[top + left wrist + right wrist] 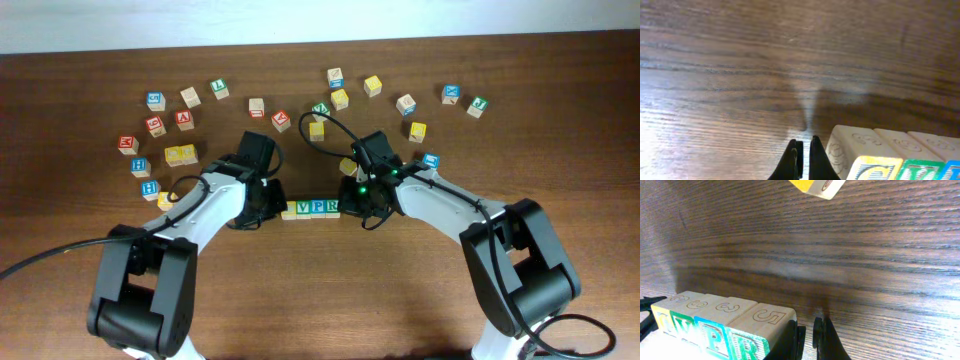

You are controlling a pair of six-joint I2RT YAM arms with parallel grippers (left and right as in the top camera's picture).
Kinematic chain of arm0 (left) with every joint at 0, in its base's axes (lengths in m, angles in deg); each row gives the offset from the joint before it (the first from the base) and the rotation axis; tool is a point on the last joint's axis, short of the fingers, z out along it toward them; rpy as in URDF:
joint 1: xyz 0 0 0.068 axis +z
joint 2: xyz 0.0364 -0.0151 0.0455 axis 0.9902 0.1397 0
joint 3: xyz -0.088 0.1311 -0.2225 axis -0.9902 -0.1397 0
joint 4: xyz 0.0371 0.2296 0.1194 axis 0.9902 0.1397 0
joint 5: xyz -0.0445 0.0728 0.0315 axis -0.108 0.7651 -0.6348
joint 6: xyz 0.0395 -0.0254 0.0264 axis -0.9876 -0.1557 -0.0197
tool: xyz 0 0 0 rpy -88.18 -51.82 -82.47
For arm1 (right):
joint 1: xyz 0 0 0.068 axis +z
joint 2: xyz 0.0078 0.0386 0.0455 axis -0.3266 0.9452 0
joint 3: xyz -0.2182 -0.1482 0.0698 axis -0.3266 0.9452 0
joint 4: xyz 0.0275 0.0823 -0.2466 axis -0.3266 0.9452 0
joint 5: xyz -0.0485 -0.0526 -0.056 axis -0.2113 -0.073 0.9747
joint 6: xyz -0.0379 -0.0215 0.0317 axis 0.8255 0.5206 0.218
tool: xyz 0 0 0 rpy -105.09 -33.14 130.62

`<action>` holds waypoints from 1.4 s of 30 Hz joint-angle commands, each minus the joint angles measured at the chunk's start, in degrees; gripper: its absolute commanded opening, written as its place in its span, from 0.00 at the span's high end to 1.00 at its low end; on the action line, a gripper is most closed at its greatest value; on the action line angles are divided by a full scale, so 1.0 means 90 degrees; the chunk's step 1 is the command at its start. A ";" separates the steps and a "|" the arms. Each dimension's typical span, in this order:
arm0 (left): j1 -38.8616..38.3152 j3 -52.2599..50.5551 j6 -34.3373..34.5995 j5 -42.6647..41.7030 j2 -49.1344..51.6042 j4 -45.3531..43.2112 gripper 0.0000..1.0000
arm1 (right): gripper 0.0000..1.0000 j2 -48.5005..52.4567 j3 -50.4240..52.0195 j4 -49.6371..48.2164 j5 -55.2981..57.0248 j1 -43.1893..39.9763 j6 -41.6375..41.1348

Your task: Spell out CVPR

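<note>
Wooden table (330, 300): dark brown, grain running left to right; it carries every cube in view
Block row (311, 208): four cubes side by side and touching, near the middle of the table; one tool at each end
Letters, left to right: yellow end block (290, 211), its letter not readable; V block (305, 208) in green; P block (318, 208) in blue; R block (332, 207) in green; pale sides with embossed marks show in both wrist views
Loose blocks (190, 96): scattered in an arc over the far half of the table, well apart from the row; a yellow cube (817, 186) lies on the far side of the right tool
Left arm (200, 205): white links reaching in from the near left, elbow bent; wrist low at the left end of the row
Left tool (804, 150): black fingers pressed together, nothing between them; tips down by the table, just beside the yellow end block; contact cannot be told
Right arm (440, 195): reaches in from the near right, elbow bent; wrist low at the right end of the row; a green light glows on it
Right tool (809, 330): fingers drawn together to a thin slit, gripping nothing; just beside the R block
</note>
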 commanded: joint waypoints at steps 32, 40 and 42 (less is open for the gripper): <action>0.0126 -0.0019 -0.0107 -0.0107 0.0070 0.0087 1.00 | 0.92 0.0131 0.0090 0.0170 0.0029 0.0022 0.0036; 0.0124 -0.0019 -0.0396 -0.0823 0.0070 0.0019 1.00 | 0.96 0.0131 0.0090 0.0170 0.0027 0.0022 0.0036; 0.0126 -0.0019 -0.0393 -0.0767 0.0070 0.0022 1.00 | 0.94 0.0131 0.0090 0.0170 0.0029 0.0022 0.0036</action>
